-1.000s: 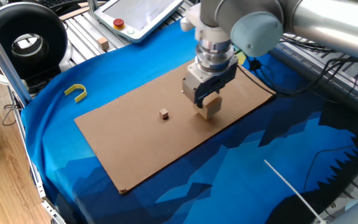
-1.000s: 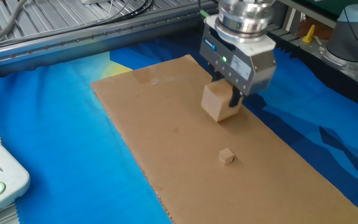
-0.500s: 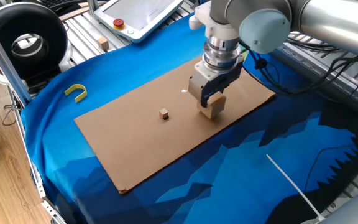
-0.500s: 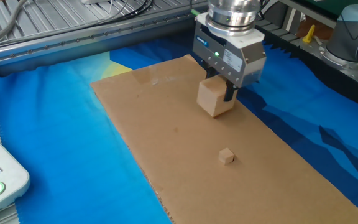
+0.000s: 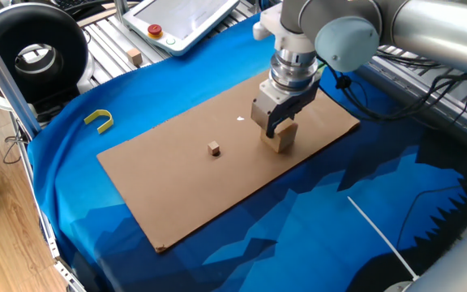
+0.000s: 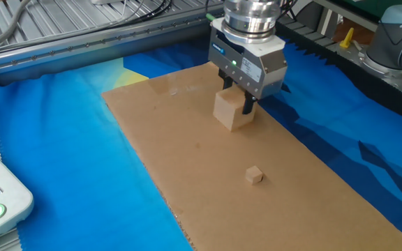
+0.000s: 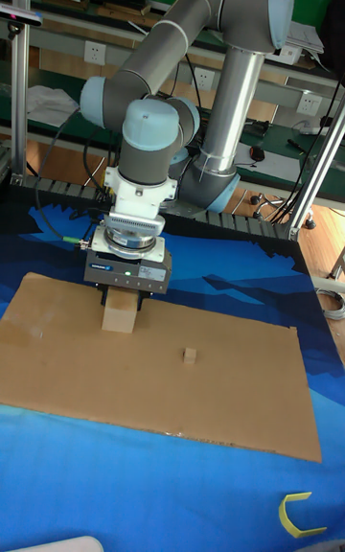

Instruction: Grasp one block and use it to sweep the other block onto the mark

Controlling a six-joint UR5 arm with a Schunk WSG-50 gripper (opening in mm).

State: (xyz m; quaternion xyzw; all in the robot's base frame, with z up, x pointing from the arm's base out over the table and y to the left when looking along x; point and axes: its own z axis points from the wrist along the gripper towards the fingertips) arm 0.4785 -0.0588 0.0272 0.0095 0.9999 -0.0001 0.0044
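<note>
The large light-tan block (image 5: 280, 139) (image 6: 230, 111) (image 7: 119, 310) is held low over the brown cardboard sheet (image 5: 169, 191), near its far right end. My gripper (image 5: 280, 123) (image 6: 234, 103) (image 7: 122, 294) is shut on it from above, fingers on two opposite sides. I cannot tell whether the block's underside touches the cardboard. The tiny tan-brown block (image 5: 213, 148) (image 6: 255, 174) (image 7: 190, 355) lies alone near the middle of the sheet, well apart from the held block. I cannot make out the mark in any view.
A white fleck (image 5: 241, 120) lies on the cardboard beside the gripper, and a shiny tape patch (image 6: 180, 89) at the sheet's far end. A yellow hook (image 5: 100, 120) rests on the blue cloth. A teach pendant (image 5: 181, 20) and black round device (image 5: 35, 53) stand beyond.
The gripper, still shut on the large block, has carried it along the cardboard away from the tiny block, toward the sheet's far end. The tiny block has not moved.
</note>
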